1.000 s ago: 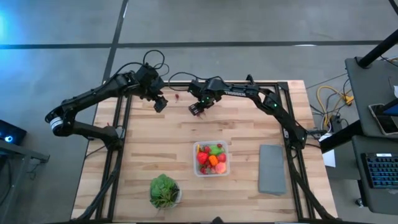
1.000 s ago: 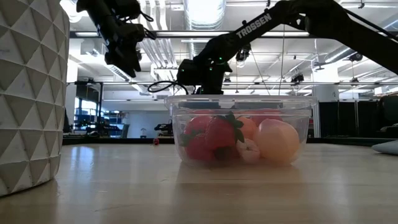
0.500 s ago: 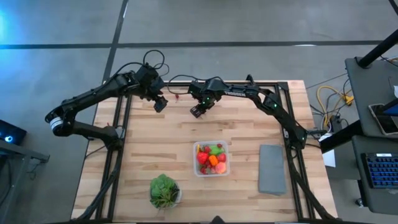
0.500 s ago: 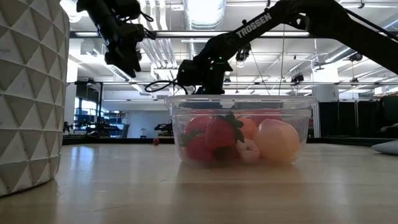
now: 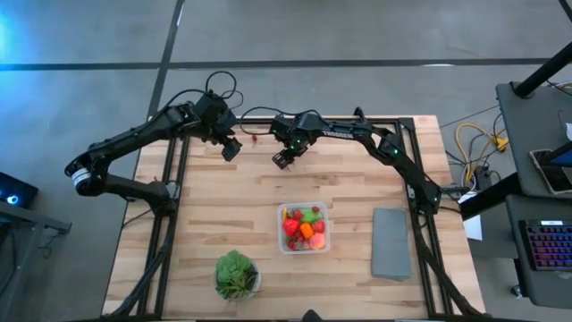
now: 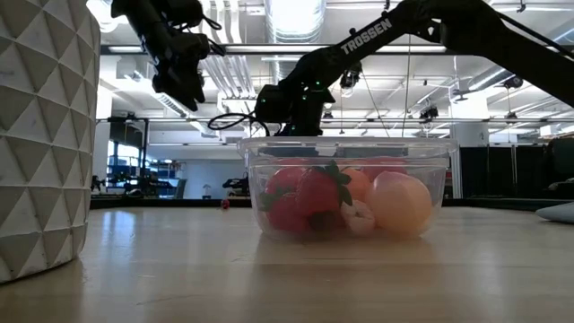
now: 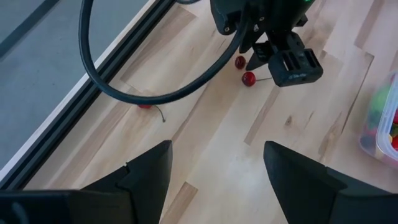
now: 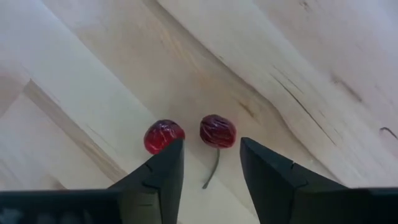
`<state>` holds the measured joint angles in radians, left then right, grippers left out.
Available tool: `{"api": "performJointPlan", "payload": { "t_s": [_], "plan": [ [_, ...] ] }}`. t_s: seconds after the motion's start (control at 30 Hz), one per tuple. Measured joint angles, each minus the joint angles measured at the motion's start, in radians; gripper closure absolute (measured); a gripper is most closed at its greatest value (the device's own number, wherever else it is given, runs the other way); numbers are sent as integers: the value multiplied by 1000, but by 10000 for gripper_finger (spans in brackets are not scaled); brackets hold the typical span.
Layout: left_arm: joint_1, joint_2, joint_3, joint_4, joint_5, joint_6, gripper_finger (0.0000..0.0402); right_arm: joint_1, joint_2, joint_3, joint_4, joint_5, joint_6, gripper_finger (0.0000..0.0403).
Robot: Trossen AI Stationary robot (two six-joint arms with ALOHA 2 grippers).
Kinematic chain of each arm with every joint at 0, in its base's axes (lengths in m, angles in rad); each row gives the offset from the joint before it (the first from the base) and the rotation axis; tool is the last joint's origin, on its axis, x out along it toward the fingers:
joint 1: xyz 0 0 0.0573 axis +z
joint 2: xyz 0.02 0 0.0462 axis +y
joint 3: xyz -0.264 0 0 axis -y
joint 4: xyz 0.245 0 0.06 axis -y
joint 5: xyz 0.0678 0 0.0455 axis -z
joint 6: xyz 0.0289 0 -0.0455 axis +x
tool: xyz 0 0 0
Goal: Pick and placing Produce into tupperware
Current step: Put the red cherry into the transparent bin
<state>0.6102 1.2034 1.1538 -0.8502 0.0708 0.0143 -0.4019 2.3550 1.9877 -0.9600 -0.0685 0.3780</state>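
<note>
The clear tupperware [image 5: 305, 228] sits near the table's middle, holding red, orange and green produce [image 6: 336, 202]. Two red cherries [image 8: 163, 135] [image 8: 217, 130] lie on the wood near the far edge, and the stem [image 8: 211, 173] of one runs back between my right fingers. My right gripper [image 8: 211, 163] points down, open, just over them [image 5: 282, 159]. Another red cherry [image 7: 144, 106] lies farther left by the frame. My left gripper [image 5: 231, 150] hangs open above the table, left of the right one.
A leafy plant in a white bowl [image 5: 236, 273] stands at the near edge, left of the tupperware. A flat grey slab [image 5: 391, 243] lies to the tupperware's right. Black frame rails [image 5: 174, 179] and a cable [image 7: 124, 87] run along the table's far and left sides.
My right gripper has rolled a little about its own pointing line while staying over the two cherries. The left arm has kept still.
</note>
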Motion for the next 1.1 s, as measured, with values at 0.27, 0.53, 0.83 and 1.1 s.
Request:
{"api": "performJointPlan", "payload": {
  "t_s": [0.27,0.53,0.83,1.1],
  "plan": [
    [0,0,0,4,0,-1,162,3,0,0,1,37,-16,263],
    [0,0,0,4,0,-4,162,7,0,0,3,9,-47,266],
    [0,0,0,4,0,-7,162,9,0,0,1,-21,-151,243],
    [0,0,0,4,0,-7,162,9,0,0,0,-18,-152,246]
  ]
}}
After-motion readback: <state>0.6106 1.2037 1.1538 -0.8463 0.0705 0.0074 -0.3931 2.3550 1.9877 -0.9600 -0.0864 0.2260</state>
